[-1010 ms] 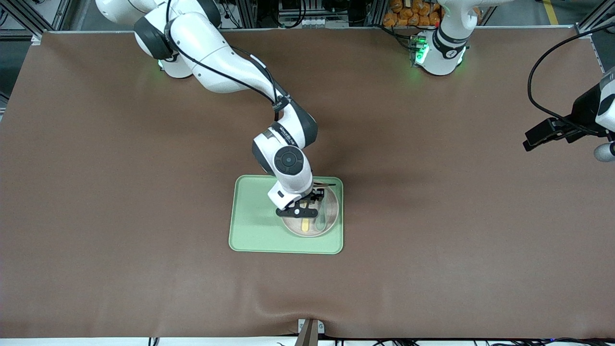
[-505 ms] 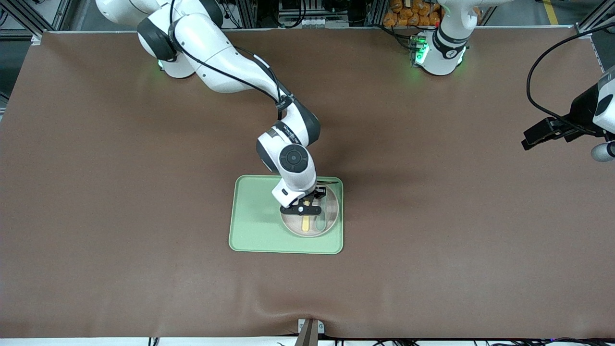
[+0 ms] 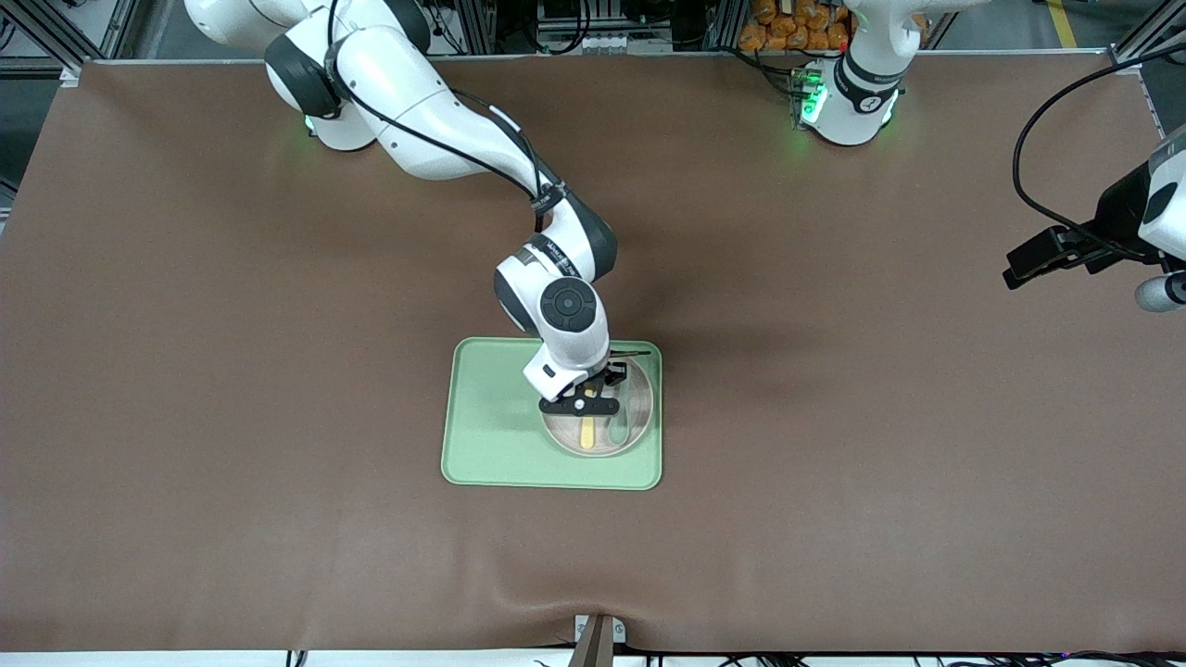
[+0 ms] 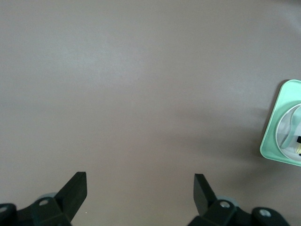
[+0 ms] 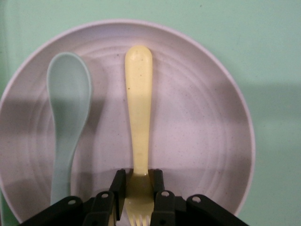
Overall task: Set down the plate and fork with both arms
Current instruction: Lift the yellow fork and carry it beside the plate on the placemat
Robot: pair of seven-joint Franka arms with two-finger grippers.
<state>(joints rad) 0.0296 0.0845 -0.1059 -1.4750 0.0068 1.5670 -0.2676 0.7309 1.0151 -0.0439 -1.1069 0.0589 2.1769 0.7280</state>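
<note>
The plate [image 3: 600, 417] sits on the tray [image 3: 491, 426], mid-frame. The right claw [image 5: 137, 188] is clenched on the fork [image 5: 138, 113] lying there; lifting remains. The left claw [image 4: 140, 188], released, waits over bare table [image 3: 834, 417].

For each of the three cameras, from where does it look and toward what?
Front view: high across the table, facing both arms; right hand over the plate on the tray.
Left wrist view: on the waiting left arm; bare table, open left hand.
Right wrist view: straight down; right hand shut on the fork beside the spoon.
Shared: plate, tray.
</note>
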